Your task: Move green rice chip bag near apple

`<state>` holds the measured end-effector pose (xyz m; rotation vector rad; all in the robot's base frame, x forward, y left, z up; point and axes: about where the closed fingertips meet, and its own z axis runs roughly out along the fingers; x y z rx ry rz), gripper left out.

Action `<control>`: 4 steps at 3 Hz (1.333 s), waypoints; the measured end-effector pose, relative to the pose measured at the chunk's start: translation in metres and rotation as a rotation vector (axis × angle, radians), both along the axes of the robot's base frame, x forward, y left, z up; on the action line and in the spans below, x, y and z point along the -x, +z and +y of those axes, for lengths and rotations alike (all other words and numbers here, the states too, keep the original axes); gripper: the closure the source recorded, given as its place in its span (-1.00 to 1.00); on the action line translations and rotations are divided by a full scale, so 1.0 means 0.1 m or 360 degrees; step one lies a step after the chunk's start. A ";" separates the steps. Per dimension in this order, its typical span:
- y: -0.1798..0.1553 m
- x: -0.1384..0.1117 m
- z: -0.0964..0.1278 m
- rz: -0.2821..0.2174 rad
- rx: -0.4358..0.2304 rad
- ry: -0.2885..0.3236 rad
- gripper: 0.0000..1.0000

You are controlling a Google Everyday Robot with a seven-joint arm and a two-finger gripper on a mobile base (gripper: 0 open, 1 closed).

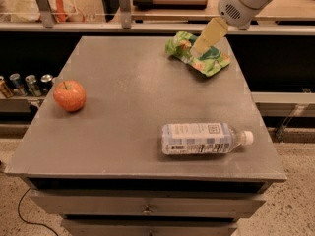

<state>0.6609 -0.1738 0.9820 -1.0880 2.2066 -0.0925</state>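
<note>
Nearest, on your bench (129,90): water bottle (206,138), lying flat, front right. Apple (69,96), upright, left edge. Green rice chip bag (212,62), crumpled, far right corner, well apart from apple. Gripper (202,44) hovers above the bag; whether its jaws are spread or pinching, you cannot tell.

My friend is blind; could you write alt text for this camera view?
The robot's gripper is in the air above a green rice chip bag near the table's far right corner. An apple sits at the left; a water bottle lies sideways, front right.
</note>
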 end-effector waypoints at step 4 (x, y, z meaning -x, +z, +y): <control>-0.83 -1.17 0.29 0.0011 -0.0202 -0.0371 -1.00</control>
